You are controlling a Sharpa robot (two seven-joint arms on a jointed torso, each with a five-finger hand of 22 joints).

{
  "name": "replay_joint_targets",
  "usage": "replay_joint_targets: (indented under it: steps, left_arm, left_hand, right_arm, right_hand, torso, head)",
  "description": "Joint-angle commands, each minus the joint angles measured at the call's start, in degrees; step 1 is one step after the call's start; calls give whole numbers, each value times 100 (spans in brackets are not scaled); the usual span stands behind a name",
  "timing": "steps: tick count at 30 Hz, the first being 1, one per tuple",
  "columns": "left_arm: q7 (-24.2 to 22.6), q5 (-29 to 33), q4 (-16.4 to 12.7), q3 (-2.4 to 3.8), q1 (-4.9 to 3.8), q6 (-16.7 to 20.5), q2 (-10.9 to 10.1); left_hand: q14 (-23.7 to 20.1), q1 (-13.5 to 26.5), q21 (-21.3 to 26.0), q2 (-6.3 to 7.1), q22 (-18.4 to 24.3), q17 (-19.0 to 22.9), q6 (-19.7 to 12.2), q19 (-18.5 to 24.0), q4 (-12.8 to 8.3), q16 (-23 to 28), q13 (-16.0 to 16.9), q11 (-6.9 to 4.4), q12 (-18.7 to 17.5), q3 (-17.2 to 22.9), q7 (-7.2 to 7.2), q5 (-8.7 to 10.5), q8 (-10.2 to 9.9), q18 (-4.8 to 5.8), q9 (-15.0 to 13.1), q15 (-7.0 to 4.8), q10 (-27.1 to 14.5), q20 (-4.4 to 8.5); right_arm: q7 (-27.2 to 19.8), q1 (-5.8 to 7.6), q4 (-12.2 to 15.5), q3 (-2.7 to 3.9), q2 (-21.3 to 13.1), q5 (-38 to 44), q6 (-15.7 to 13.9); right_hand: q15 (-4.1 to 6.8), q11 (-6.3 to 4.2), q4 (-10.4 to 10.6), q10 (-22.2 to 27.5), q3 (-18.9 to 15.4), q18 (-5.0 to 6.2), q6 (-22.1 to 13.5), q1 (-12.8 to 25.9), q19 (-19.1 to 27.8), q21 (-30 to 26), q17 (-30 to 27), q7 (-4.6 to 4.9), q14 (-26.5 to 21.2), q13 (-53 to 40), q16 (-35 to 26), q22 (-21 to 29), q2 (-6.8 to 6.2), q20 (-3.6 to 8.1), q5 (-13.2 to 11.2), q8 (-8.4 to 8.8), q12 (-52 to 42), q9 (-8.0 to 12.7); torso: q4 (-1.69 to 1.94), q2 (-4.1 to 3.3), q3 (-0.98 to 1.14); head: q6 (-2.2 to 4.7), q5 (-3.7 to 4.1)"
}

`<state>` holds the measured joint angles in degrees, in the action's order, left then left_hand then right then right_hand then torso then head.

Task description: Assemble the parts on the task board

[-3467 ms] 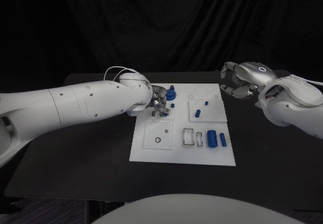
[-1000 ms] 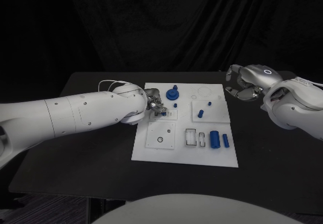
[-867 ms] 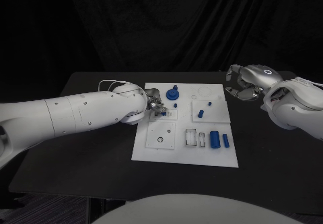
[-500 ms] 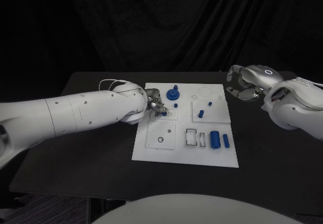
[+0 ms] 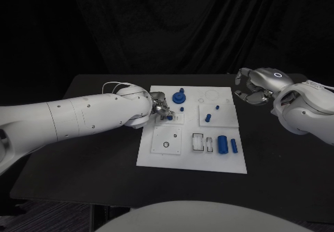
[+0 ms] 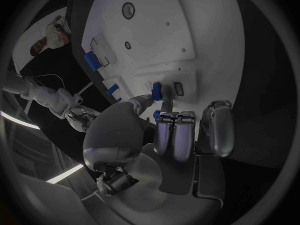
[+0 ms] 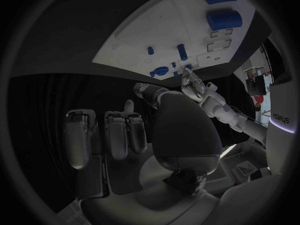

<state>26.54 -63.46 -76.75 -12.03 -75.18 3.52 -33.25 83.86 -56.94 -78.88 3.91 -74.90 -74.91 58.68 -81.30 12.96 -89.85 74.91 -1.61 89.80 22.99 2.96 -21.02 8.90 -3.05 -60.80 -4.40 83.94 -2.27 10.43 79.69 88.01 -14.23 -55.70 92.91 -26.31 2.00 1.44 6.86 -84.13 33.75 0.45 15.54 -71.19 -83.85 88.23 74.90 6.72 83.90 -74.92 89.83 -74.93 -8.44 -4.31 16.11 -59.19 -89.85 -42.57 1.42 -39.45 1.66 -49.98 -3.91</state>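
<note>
Since the earlier frame little has moved; we keep the left hand (image 5: 160, 109) pinching the small blue part (image 6: 156, 90) square over its task board (image 5: 187, 162) seat, while the right hand (image 5: 252, 91) waits curled and empty.

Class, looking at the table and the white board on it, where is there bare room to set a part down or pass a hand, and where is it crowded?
Free: the black table on the left-arm side of the task board, and the board's bare near strip. Crowded: the far end, where the left hand works beside the blue round part, and the corner by the right hand.
</note>
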Motion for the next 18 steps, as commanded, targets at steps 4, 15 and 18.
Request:
replay_joint_targets:
  steps: [4, 15, 18]
  left_arm:
    - [-77, 26, 8, -12, 32, -138, 3]
    - [-106, 26, 23, -12, 36, -184, 2]
    - [-124, 26, 34, -12, 36, -201, 6]
  left_hand:
    - [614, 204, 41, -15, -256, -1509, 53, 16, 288, -15, 1509, 61, 20, -391, 15, 15, -97, -67, 74, 46, 606, -18]
    - [614, 375, 60, -70, -262, -1509, 78, 16, 371, -15, 1509, 66, 20, -668, 17, 9, -157, -69, 105, 49, 606, -22]
    - [614, 390, 67, -107, -259, -1509, 86, 19, 370, -15, 1509, 65, 20, -688, 15, 4, -162, -71, 107, 49, 606, -23]
  right_arm:
    - [151, -16, -1, 4, -6, 38, 63]
    - [178, -22, -3, 4, -6, 38, 102]
    - [185, -25, -3, 4, -7, 38, 112]
  right_hand:
    - [-7, 11, -47, -587, 0, 19, 45, -80, -465, -33, 1510, -1, 610, -1508, 17, -1421, -4, -15, 11, 39, -15, 12]
    - [-7, 12, -83, -587, 14, 20, 59, -101, -464, -35, 1510, 1, 610, -1508, 17, -1421, -4, -15, 12, 55, -15, 29]
    - [-7, 12, -90, -587, 19, 19, 65, -106, -465, -34, 1510, 1, 610, -1508, 17, -1421, -1, -15, 13, 58, -15, 33]
  torso:
    - [0, 0, 0]
    - [0, 0, -1]
    - [3, -2, -2]
  head:
    - [-2, -4]
    - [-2, -10]
    - [-2, -14]
